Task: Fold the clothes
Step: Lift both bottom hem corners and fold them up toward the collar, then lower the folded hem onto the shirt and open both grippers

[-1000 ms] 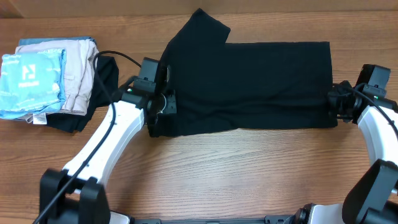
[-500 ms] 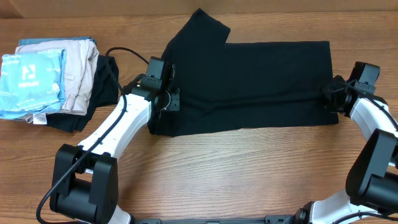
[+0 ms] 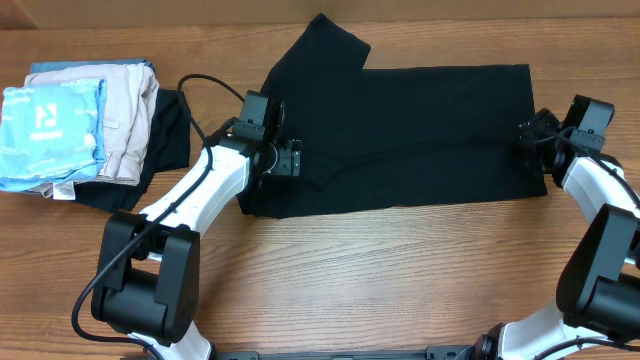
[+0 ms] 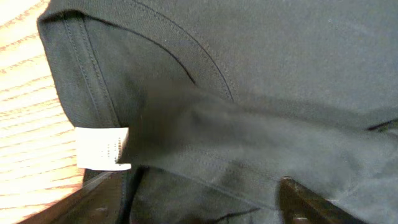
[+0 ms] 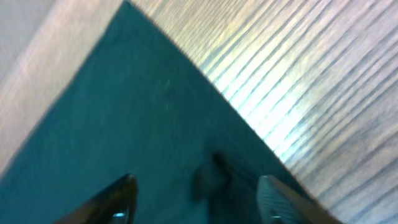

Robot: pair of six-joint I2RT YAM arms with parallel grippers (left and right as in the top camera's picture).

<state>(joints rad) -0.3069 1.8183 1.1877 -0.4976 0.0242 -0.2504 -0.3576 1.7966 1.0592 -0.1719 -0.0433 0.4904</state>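
Black T-shirt (image 3: 420, 130) lay spread across middle of tabletop (image 3: 400, 270), one sleeve angled toward far edge.
Left claw (image 3: 290, 160) hovered over shirt's left end by white neck tag (image 4: 102, 148); fingers (image 4: 102, 199) stood apart with raised fold of fabric between. Fold was not gripped.
Right claw (image 3: 528, 135) was at shirt's right edge, released, fingers (image 5: 118, 199) spread over fabric with small pucker between.
Light blue folded garment (image 3: 50, 125) and beige folded garment (image 3: 125, 120) were stacked at far left, well apart from shirt.
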